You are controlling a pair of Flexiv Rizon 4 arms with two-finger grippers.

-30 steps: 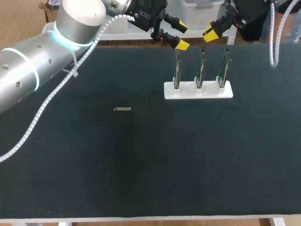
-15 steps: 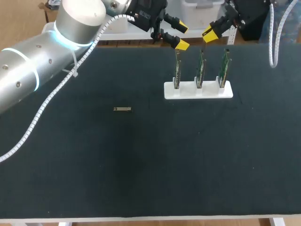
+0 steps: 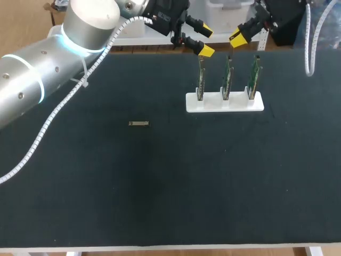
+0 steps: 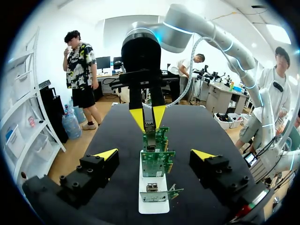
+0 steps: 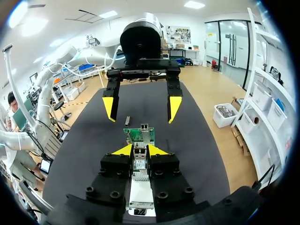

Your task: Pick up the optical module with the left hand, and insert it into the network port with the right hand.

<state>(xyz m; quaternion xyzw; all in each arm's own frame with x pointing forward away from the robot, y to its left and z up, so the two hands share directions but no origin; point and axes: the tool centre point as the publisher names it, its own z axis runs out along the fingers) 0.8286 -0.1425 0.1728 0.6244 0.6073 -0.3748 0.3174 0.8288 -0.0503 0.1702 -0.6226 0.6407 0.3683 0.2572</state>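
A module (image 3: 138, 124) lies flat, well away from the stand (image 3: 224, 102). The left gripper (image 3: 205, 40) hangs open by the stand. I cannot tell if the right gripper (image 3: 238, 37) holds anything.

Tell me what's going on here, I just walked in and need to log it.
I can't tell if the right claw holds anything. An optical module lies alone on the dark table, with neither claw near it. The left claw hangs open at the far edge, just above the leftmost of three green boards standing upright in a white holder. The right claw hangs over the same boards from the other side.
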